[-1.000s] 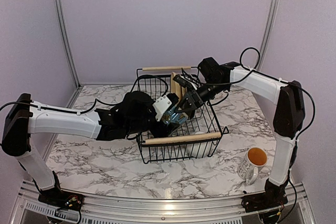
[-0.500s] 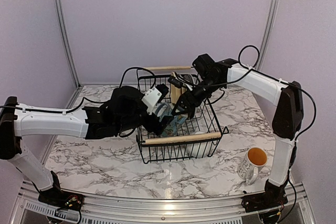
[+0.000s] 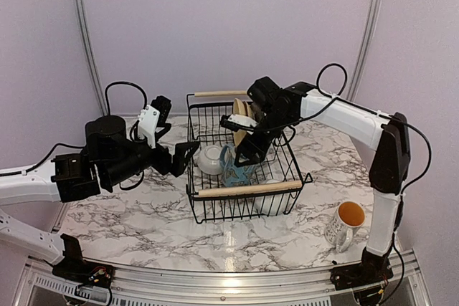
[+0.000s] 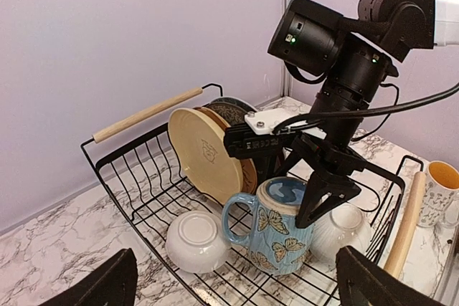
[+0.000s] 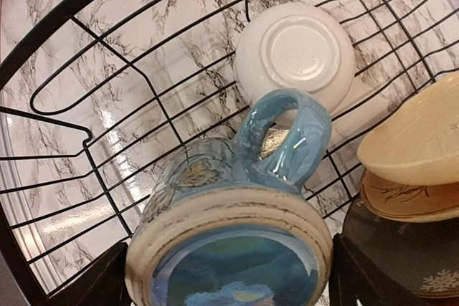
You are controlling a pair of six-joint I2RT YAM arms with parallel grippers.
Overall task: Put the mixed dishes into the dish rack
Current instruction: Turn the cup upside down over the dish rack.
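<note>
1. The dish rack (image 3: 237, 209) is well filled. Plates stand on edge at its far end, with the cream bird plate (image 4: 204, 152) in front and darker ones tucked behind it. How many there are, I can't count.
2. An upturned white bowl (image 4: 195, 238) sits on the rack floor, and a second white bowl (image 4: 343, 228) sits near the other handle. Between them stands a blue butterfly mug (image 4: 276, 227).
3. The right gripper (image 4: 267, 180) is right over that blue mug. Its jaws are spread wide to either side of the mug's top and clamp it.
4. The left gripper (image 3: 176, 128) sits off to the left of the rack, fingers fully apart and empty.
5. What's left, by my reckoning, is one yellow-lined mug (image 3: 346, 223). It is out on the marble table (image 3: 143, 227) by the right arm's base, well apart from the rack.
6. That mug stands upright with its mouth to the ceiling and its long axis vertical. Its handle looks turned towards the near edge.
7. The blue mug is also vertical, with what looks like its unglazed foot ring facing up. Its handle points at the upturned bowl.
8. The rack's two wooden handles lie across the view, so I judge its length runs near to far. The plates face roughly leftward.
</note>
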